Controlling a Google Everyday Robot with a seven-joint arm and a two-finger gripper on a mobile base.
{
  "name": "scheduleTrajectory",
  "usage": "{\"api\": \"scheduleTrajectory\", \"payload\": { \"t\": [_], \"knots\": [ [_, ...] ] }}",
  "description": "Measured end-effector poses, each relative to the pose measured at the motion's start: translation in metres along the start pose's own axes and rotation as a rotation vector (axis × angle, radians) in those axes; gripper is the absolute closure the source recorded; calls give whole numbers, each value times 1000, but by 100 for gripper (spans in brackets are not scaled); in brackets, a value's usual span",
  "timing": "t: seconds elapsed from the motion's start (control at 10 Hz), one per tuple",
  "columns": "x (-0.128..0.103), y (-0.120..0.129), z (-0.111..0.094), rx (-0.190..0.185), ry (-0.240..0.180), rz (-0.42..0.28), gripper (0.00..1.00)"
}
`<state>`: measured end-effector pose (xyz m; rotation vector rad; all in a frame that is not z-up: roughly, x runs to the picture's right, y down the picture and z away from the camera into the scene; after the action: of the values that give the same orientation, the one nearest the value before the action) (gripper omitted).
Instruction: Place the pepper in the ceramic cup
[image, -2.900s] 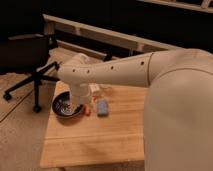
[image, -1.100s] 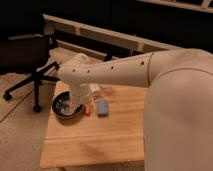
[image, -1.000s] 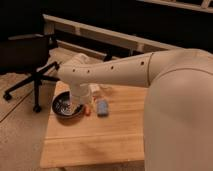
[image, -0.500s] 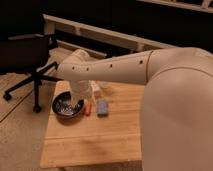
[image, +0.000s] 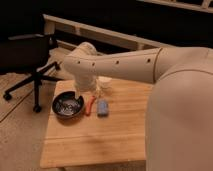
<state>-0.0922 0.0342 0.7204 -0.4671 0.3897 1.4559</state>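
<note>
Office chair (image: 30, 65): on the floor beyond the worktop's left edge, well apart from the work; no hazard judged.
Dark bowl (image: 68, 105): near the left edge of the worktop (image: 100, 142), toward the back-left corner; rim close beside the pepper, so a descent drifting left likely to strike it or drop into it.
Claw (image: 80, 92): hanging from the wrist above the bowl's right rim, largely masked by the wrist; part open.
Pepper (image: 90, 106): flat on the worktop, lying front to back, between bowl and blue block, not yet grasped; slender and curved, so liable to roll or squirt out under an off-centre pinch.
Blue block (image: 102, 107): just beside the pepper on its right; risk of being caught instead, or nudged.
Ceramic cup (image: 105, 81): upright near the back edge, partly hidden by the arm; small mouth, so a tilted release could leave the pepper on the rim or tip the cup.
Arm (image: 135, 65): sweeping in from the right over the back edge; low carry likely to knock the cup.
</note>
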Motion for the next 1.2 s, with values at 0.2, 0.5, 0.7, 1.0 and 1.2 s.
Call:
{"api": "scheduleTrajectory", "payload": {
  "t": [0.2, 0.5, 0.7, 1.0, 1.2],
  "knots": [
    [-2, -2, 1, -2, 2, 7, 35],
    [-24, -46, 10, 11, 2, 107, 35],
    [-33, -66, 17, 9, 10, 154, 35],
    [-41, -81, 35, 6, 51, 161, 44],
    [-48, -80, 53, 6, 90, 131, 44]
  ]
}}
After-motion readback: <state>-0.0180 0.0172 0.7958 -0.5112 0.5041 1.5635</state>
